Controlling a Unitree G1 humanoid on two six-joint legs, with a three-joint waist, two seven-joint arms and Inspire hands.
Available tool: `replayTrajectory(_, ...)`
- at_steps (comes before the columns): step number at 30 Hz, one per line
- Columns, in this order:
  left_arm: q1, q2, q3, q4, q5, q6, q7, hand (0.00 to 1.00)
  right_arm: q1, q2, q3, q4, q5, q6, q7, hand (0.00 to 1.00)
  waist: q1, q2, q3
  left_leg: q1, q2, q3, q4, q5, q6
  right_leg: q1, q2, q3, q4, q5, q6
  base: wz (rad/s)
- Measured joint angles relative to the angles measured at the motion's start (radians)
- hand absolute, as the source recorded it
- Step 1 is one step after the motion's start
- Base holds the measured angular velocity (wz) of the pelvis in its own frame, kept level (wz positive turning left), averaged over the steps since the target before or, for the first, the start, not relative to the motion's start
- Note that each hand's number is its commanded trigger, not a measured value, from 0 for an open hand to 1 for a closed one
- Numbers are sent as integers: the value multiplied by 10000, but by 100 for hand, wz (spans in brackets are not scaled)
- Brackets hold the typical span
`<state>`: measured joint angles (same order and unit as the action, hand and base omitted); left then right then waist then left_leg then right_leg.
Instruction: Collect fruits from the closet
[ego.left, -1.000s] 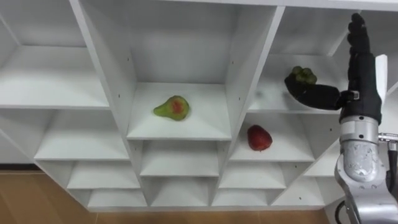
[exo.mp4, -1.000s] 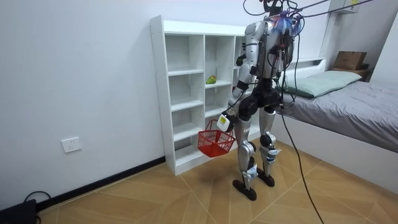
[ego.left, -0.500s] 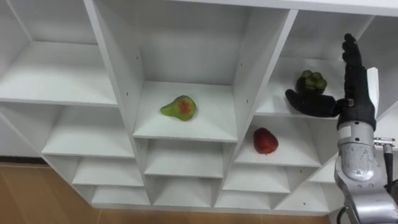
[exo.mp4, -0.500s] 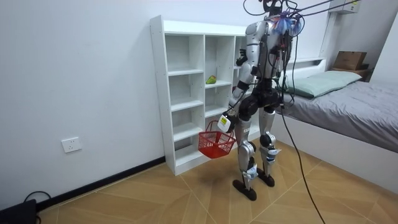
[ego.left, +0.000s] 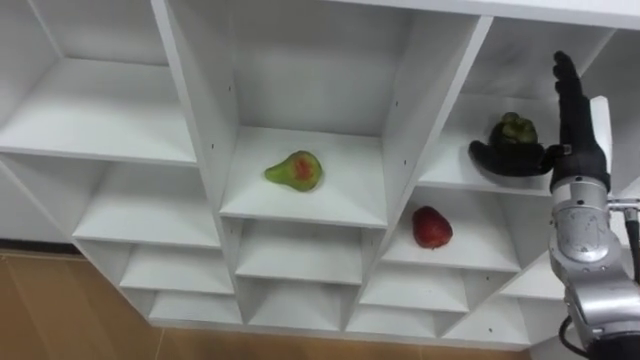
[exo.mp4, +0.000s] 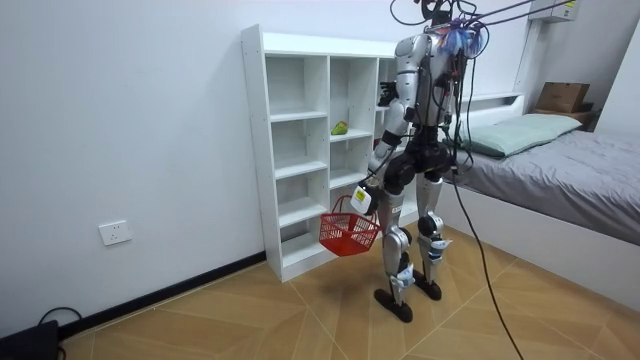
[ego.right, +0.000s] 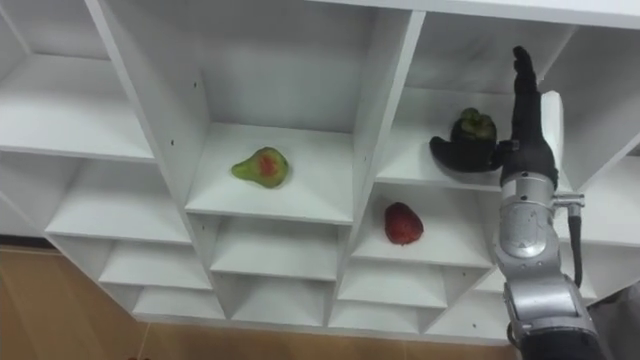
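Ref = pear (ego.left: 295, 170): lies mid-shelf in the centre col of the closet (ego.left: 190, 120), well back from the front edge, free room on both sides and overhead. Green fruit (ego.left: 512, 130): next col right of pear, past the divider (ego.left: 410, 130), same shelf level, set back from the edge. R hand (ego.left: 577, 150) is up in that bay. Its fingers (ego.left: 567, 95) are straight and point up, gripping nothing. Thumb (ego.left: 500, 157) sticks out sideways toward pear's side, just in front of and under green fruit; touching or a hair apart, can't tell. Hand sits toward the bay's far wall from pear, little slack there, more room on the divider side. Red fruit (ego.left: 431, 227): one col right of pear, one shelf down, close to the divider, back from the front edge, open shelf on its far side from pear. Room view: robot stands upright at the closet front, before the cols right of pear. Red basket (exo.mp4: 349, 228) hangs from L hand (exo.mp4: 363, 193), well below pear level, fingers closed round the handle, basket off the closet front. Bed (exo.mp4: 560, 170) is behind robot, away from pear, w/ open floor (exo.mp4: 300, 310) on the near side.
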<state>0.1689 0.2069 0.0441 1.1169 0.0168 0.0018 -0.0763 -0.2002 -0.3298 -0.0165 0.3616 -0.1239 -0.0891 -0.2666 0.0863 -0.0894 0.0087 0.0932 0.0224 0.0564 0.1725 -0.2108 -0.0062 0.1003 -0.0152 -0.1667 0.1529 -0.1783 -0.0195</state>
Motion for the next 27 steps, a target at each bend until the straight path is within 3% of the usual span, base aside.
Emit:
replayTrajectory(6,-31,11,127,-175,615,203,-30,100,-323,-23,-8,1,-349,242,568,0,-51,-43,-28,-143,5,-45,96,0,0,-46,10,-24,13,1,-2,1)
replayTrajectory(14,-33,32,224,-193,646,323,-154,100,-335,-105,-24,148,-375,271,1102,0,-38,-72,-58,-277,9,-65,180,0,0,-178,-2,-45,128,4,-6,0)
replayTrajectory(17,-60,39,231,-193,649,414,-155,100,-335,-108,-25,215,-341,468,1184,0,-37,-85,-64,-290,3,-72,225,0,1,-181,1,-53,149,4,-6,0)
replayTrajectory(27,-29,39,287,-185,529,429,-141,100,-334,-126,-32,1061,683,483,1811,0,-79,-105,-73,-227,6,-184,286,-1,2,-35,0,-176,172,9,-14,3)
